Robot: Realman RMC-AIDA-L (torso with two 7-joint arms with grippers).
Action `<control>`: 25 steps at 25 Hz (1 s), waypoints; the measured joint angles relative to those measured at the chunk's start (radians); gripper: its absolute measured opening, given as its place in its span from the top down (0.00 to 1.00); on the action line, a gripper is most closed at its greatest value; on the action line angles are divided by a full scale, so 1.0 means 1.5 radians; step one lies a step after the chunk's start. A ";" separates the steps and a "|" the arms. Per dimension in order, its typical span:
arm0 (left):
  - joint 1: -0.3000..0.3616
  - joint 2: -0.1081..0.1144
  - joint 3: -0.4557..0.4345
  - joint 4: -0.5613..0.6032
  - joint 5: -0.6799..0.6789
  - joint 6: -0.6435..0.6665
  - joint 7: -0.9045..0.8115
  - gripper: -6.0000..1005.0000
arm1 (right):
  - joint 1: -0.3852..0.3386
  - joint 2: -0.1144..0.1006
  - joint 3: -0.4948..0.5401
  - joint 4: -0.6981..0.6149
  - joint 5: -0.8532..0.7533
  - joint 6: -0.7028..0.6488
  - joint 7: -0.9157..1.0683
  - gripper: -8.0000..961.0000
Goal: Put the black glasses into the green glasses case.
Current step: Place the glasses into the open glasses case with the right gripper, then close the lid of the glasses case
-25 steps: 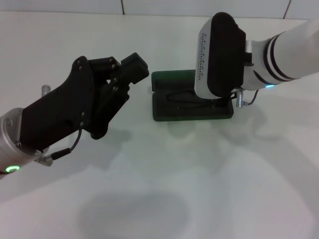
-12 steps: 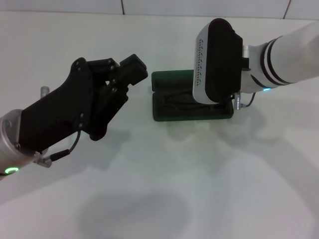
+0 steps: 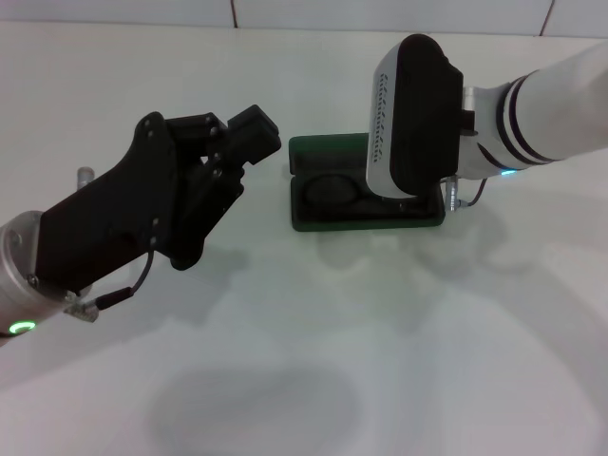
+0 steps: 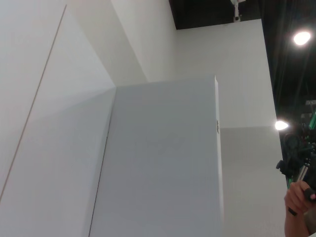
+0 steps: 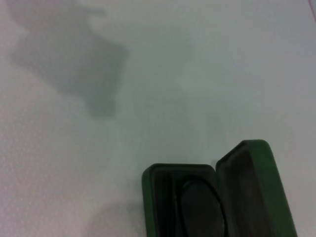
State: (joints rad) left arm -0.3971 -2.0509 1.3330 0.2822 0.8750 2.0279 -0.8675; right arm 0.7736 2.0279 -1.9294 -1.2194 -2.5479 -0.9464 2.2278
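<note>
The green glasses case [image 3: 366, 217] lies open on the white table at centre back, its lid [image 3: 323, 149] raised toward the far side. It also shows in the right wrist view [image 5: 153, 187]. The black glasses lie inside the case: one oval lens [image 3: 331, 190] shows in the case's left half, and it shows in the right wrist view [image 5: 198, 207] too. The rest of the glasses is hidden by my right arm's white wrist housing [image 3: 408, 114], which hangs right over the case's right half. My left gripper [image 3: 255, 131] is held in the air to the left of the case, apart from it.
The white table [image 3: 380, 361] stretches in front of and around the case, with arm shadows on it. A tiled wall edge [image 3: 285, 14] runs along the back. The left wrist view shows walls, ceiling lights and a person's hand.
Thin temple lines showed in the case before; now an oval lens shows in its left half. My right arm has hardly moved. The left arm has barely moved.
</note>
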 joint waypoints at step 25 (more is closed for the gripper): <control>-0.149 0.138 -0.016 0.008 0.035 -0.223 -0.200 0.94 | -0.328 -0.004 0.468 -0.025 0.522 -0.449 -0.318 0.72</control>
State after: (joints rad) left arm -0.6204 -1.8441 1.3086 0.2941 0.9280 1.6933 -1.1675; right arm 0.2811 2.0214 -1.2273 -1.2572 -1.7644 -1.6206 1.7514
